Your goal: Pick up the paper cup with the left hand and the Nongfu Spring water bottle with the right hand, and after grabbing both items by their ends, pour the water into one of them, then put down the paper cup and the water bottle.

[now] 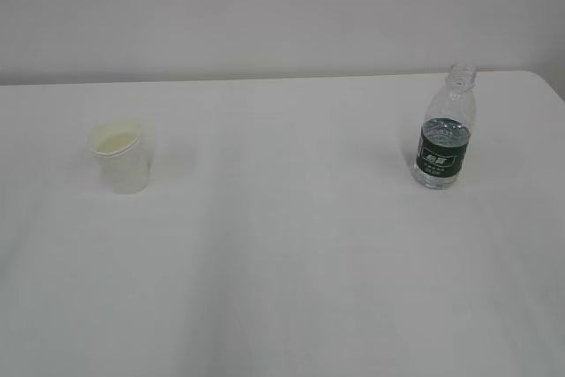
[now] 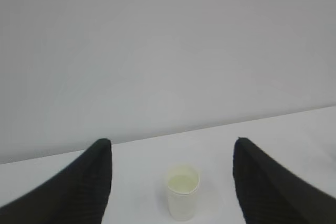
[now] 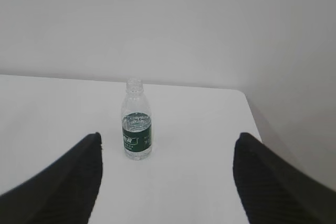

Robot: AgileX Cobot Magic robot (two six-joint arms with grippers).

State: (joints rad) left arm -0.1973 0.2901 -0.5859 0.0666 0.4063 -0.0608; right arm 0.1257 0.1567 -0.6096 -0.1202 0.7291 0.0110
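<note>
Nothing was picked up: paper cup point(image 1: 118, 158) and water bottle point(image 1: 446, 128) stood on the worktop point(image 1: 291, 262), both hands' fingers point(image 2: 86, 182) apart.

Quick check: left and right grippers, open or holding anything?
Left gripper: open, empty; paper cup stands ahead.
Right gripper: open, empty; water bottle stands ahead.

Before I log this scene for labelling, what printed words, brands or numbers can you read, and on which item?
Water bottle green label band: white lettering, too blurred to read in any view.
Paper cup: no print visible.
Table: no text.
</note>
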